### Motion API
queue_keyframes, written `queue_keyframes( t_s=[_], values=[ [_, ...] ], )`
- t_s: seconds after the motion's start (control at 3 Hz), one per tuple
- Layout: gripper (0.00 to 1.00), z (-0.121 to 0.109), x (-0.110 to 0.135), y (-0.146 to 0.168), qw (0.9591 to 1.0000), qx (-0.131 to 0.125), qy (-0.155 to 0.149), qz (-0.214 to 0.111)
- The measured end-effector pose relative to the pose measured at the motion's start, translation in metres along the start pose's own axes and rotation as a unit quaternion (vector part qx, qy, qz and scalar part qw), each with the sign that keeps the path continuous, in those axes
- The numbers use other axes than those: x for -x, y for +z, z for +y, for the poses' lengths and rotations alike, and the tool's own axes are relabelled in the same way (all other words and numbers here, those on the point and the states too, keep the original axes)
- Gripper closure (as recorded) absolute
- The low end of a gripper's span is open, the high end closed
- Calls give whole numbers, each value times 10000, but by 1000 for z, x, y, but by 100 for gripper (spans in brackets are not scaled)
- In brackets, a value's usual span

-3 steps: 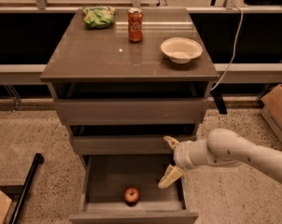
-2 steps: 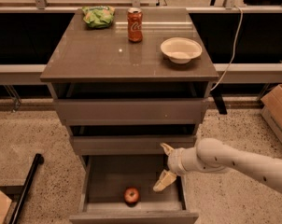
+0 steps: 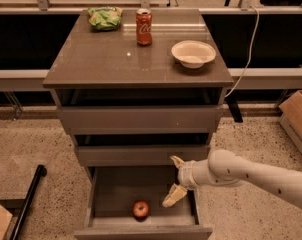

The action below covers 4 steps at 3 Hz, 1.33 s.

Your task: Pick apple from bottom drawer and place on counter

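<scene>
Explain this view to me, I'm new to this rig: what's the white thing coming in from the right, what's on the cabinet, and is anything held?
There is one camera view, looking down at the front of a three-drawer cabinet; where the camera is mounted is not known. The white tube from the right is the robot's single arm, which ends in a two-finger gripper. The gripper hangs over the right part of the pulled-out bottom drawer with its fingers apart, holding nothing. The apple lies on the drawer floor, nearer the drawer front than the gripper, and is untouched. On the counter are a red soda can, a white bowl and a green bag.
</scene>
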<state>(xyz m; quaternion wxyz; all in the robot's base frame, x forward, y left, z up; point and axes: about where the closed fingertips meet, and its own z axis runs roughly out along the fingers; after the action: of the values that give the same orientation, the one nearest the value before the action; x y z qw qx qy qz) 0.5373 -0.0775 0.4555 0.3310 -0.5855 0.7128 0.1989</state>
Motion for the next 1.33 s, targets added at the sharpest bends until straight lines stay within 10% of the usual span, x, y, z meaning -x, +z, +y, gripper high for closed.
queue_keyframes(
  t_s=[1.33],
  values=[
    [0,20,-95,186,9884,1074,733,-778]
  ],
)
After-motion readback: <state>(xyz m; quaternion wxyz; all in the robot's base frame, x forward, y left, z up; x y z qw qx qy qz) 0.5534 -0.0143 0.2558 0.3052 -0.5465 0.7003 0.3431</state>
